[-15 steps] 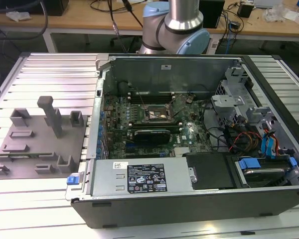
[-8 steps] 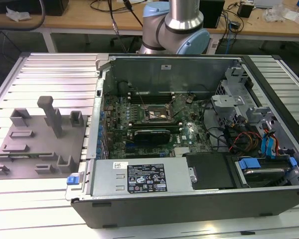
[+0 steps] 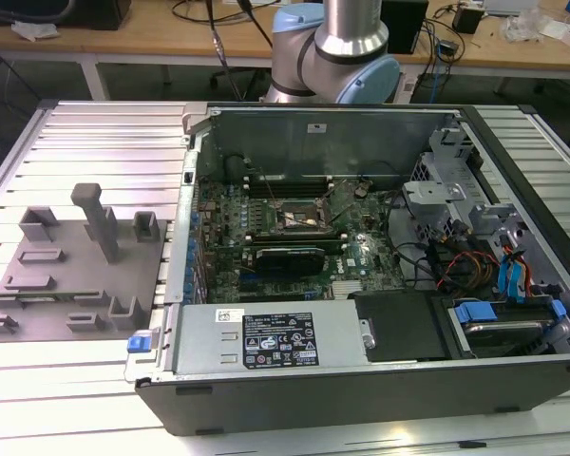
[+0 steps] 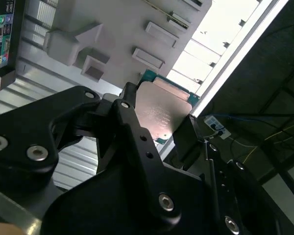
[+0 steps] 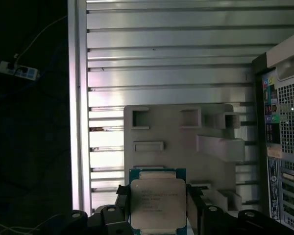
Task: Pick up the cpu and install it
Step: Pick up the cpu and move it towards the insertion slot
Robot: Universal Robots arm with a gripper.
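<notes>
- Two fingers (image 4: 134,132) of the gripper (image 5: 158,208) are closed on the cpu (image 5: 158,200), one on each of two opposite edges. I confirm this in both wrist views.
- Where is the part?
- Clamped in the gripper, in the air over the edge of the grey fixture plate (image 5: 179,127) and apart from it. The plate lies on the ribbed table (image 5: 161,49), just beside the computer case (image 3: 361,119).
- Handling characteristics?
- I judge it light, thin and stiff. The metal top looks smooth, so probably slippery, and I would treat the underside as fragile. Hold it by the green board edges only, as it is held now.
- Containers?
- The plate's pockets in the first wrist view look vacant. The case stands open and holds the motherboard (image 3: 266,223), the black socket frame (image 3: 299,220), the power supply (image 3: 266,337) and drive bays with cables (image 3: 475,266). The socket's middle looks dark; I cannot tell whether it is vacant.
</notes>
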